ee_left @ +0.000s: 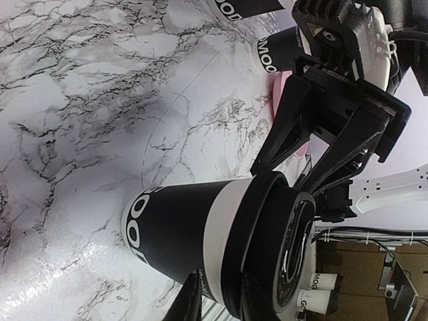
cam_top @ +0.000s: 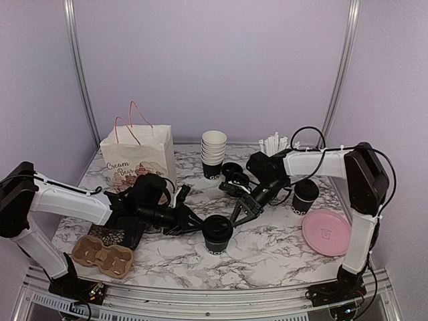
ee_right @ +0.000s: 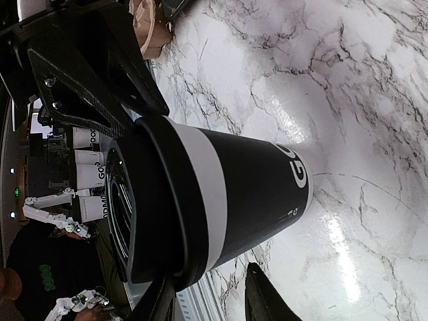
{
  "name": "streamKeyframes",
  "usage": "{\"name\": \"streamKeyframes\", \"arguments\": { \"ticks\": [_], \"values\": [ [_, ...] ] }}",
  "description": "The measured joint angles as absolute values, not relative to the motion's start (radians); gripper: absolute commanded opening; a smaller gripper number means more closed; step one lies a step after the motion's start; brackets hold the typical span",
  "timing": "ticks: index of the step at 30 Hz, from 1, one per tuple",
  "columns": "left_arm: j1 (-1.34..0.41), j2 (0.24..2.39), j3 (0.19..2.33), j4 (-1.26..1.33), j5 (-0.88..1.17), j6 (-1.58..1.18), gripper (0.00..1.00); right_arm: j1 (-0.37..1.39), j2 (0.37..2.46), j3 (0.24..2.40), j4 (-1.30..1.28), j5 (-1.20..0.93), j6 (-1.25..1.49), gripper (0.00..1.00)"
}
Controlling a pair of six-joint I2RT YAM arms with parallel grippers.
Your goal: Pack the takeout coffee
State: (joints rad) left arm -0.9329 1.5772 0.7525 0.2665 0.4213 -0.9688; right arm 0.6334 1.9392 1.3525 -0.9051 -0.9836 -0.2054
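Two pincers flank one lidded cup [cam_top: 217,234], which stands upright near the middle of the surface [cam_top: 267,257]. The left pincer [cam_top: 192,225] reaches in at lid height, its tips a narrow gap apart and holding nothing. The right pincer [cam_top: 241,214] is open, its tips spread at the lid's rim; I cannot tell whether they touch it. A second cup [cam_top: 305,196] stands farther right, near a pink plate [cam_top: 326,233]. A carrier [cam_top: 102,255] lies front left.

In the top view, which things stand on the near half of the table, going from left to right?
cardboard cup carrier → lidded coffee cup → pink plate
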Motion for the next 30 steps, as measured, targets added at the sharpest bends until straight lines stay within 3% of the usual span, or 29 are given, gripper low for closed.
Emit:
{"name": "streamKeyframes", "arguments": {
  "ticks": [3,10,13,21,30],
  "values": [
    [-0.916,1.596,0.701,0.388,0.471,-0.978,0.19,0.637,1.950,1.361,-0.916,-0.990,-0.183,0.19],
    [-0.912,1.609,0.683,0.453,0.493,-0.981,0.17,0.638,1.966,1.385,-0.952,-0.985,-0.168,0.22],
    [-0.917,1.600,0.688,0.444,0.482,-0.981,0.23,0.638,1.965,1.396,-0.960,-0.974,-0.171,0.21],
    [-1.063,1.526,0.801,0.143,0.330,-0.947,0.38,0.624,1.989,1.543,-0.944,-0.816,-0.244,0.27],
    [-1.109,1.487,0.871,-0.039,0.246,-0.922,0.43,0.621,2.008,1.597,-0.936,-0.771,-0.306,0.31]
  ]
}}
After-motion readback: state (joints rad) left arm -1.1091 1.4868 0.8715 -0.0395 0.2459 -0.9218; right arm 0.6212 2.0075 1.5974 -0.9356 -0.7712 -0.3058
